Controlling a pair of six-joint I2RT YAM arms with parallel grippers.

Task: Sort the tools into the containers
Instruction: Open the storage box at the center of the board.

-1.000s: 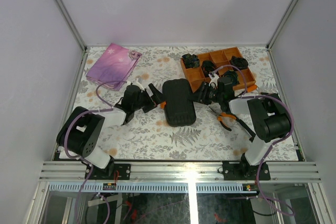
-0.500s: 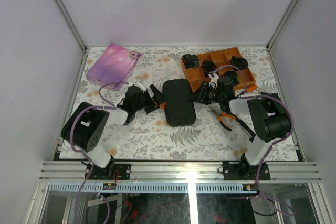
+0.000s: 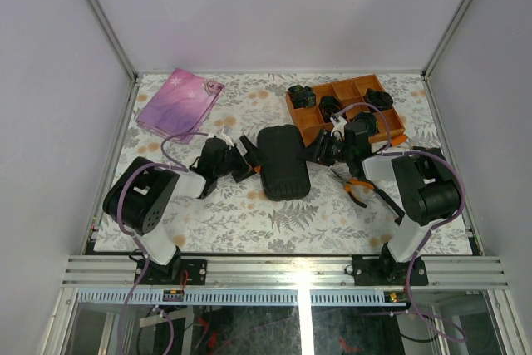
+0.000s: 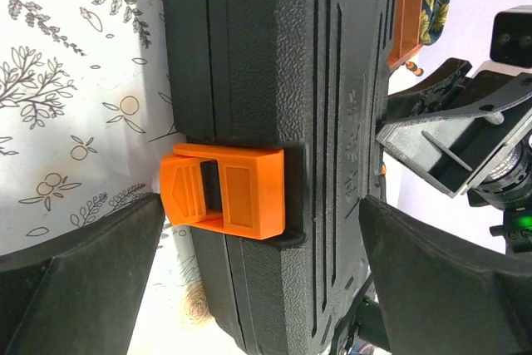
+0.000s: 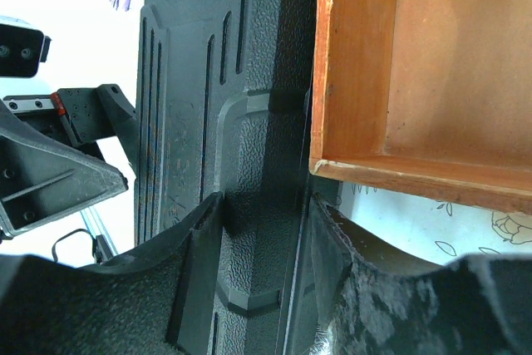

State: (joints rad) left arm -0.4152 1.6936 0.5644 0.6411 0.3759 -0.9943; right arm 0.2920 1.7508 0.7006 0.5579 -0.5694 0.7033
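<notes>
The closed tool case (image 3: pixel 283 161) lies central on the surface (image 3: pixel 216 209). The left hand (image 4: pixel 262 209) gapes around its orange latch (image 4: pixel 226 190), holding nothing; the right hand (image 5: pixel 266 209) pinches the right edge. A glancing latch push could skid the case free.

Tool case (image 3: pixel 283 161) sits pretty much mid-bench (image 3: pixel 274 222). Left gripper (image 3: pixel 248 157) is right at its left side, right gripper (image 3: pixel 317 149) hugs its right edge. Fabric pouch (image 3: pixel 179 104) is in the far left corner, divided tray (image 3: pixel 309 126) in the far right with rolled bundles (image 3: pixel 301 95) in its compartments. Pliers (image 3: pixel 357 189) lie right of the case, in front of the tray.
</notes>
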